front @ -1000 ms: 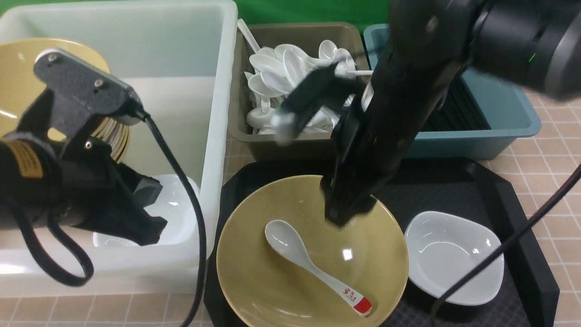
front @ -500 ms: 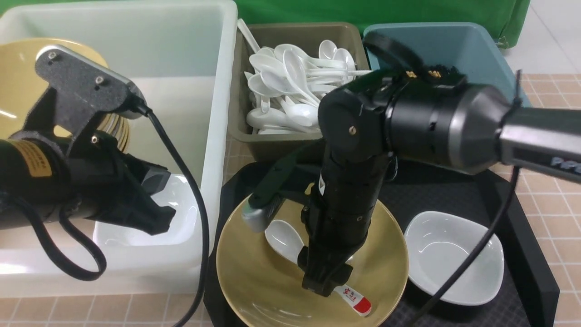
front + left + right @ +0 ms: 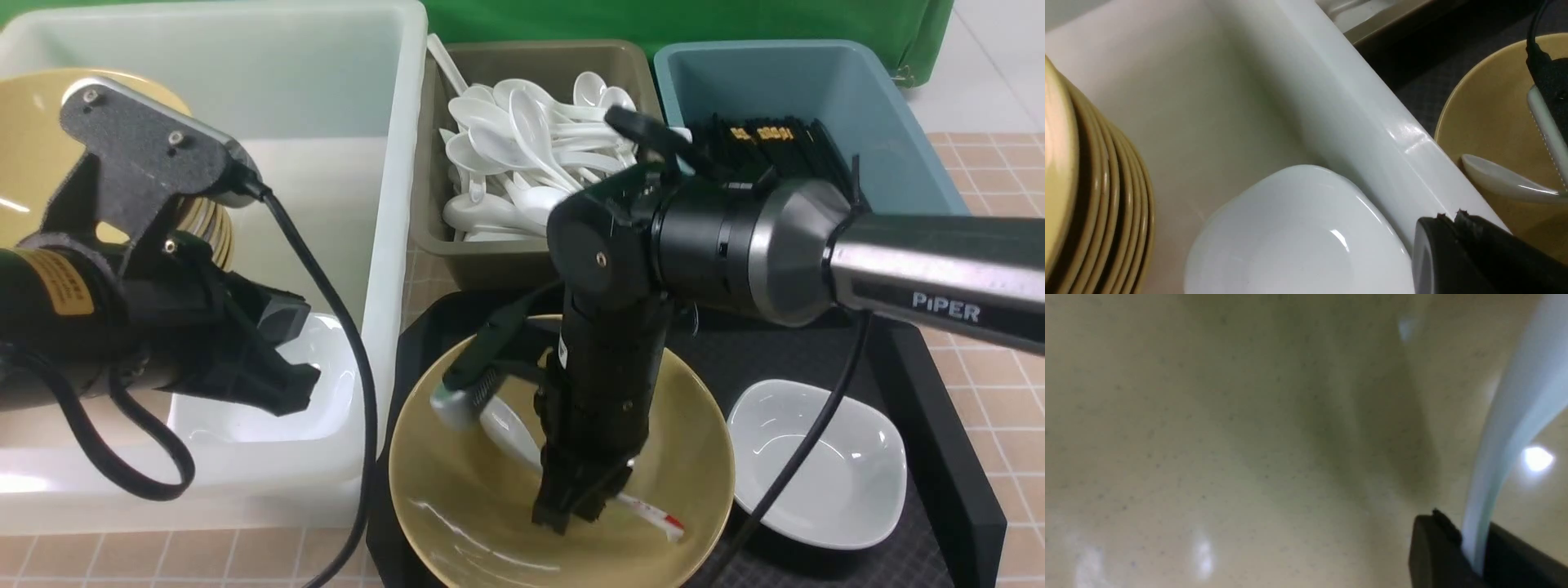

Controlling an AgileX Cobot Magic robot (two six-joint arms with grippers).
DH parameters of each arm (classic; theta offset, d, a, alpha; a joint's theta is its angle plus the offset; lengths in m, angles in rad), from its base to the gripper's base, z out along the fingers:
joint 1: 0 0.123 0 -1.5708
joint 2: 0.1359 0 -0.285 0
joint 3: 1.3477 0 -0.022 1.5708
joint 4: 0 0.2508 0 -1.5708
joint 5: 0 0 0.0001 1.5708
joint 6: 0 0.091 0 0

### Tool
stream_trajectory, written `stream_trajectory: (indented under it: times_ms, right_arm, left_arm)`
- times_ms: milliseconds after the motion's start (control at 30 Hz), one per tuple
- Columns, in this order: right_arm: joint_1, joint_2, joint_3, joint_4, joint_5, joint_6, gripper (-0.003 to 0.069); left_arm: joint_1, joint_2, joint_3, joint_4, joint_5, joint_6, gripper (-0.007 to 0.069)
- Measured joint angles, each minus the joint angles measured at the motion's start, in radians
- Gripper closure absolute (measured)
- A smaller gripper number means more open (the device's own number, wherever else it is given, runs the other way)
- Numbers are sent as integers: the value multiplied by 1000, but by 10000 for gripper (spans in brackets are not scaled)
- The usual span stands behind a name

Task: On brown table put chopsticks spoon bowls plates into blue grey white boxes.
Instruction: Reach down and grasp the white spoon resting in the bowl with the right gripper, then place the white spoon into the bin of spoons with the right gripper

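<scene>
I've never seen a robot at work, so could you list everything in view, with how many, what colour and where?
Big tub: one, white, left
Spoon box: one, grey-brown, middle back
Chopstick box: one, blue, right back
Tray: one, black, front
Bowls: one tan on tray, a stack in tub
Dishes: two white, one in tub, one on tray
Loose spoon: one, white, between right fingers
Arms: two, black

The pinkish-tan tiled table (image 3: pixel 980 408) is crossed by pale grout lines. On it, from the front view, the translucent white tub (image 3: pixel 388 245) is set at nine o'clock, the grey-brown bin (image 3: pixel 498 265) at twelve, the teal-blue bin (image 3: pixel 865 90) at one, the black tray (image 3: pixel 939 425) at five.
</scene>
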Motion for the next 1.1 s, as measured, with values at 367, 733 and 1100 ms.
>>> stream_trajectory:
  times_ms: [367, 733, 1100]
  right_arm:
    - [-161, -74, -301, -61, -129, 0, 601]
    - [-236, 71, -404, -60, -740, 45, 550]
    - [-274, 127, -557, -60, -628, 97, 102]
  left_arm:
    - [118, 207, -266, -7, 10, -59, 623]
    - [131, 427, -451, -223, 103, 144, 623]
    - [128, 518, -476, -361, 243, 340, 623]
